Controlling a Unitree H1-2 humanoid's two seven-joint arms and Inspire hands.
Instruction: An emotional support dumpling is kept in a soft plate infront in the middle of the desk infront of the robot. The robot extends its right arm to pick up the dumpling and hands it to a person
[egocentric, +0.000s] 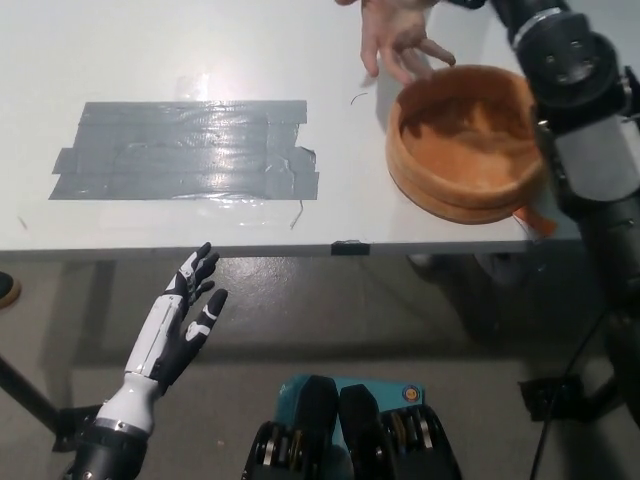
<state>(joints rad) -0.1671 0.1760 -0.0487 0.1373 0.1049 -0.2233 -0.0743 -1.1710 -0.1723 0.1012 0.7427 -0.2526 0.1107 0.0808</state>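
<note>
Dumpling is not visible: the soft plate (465, 140) is empty and the black right arm (580, 110) reaches past the top edge, so its hand and grip cannot be judged. Handover is likely underway toward the person's hand (400, 35), just beyond the plate's far rim. White left hand (180, 325) is held open in front of the desk's near edge; open room lies leftward.
</note>
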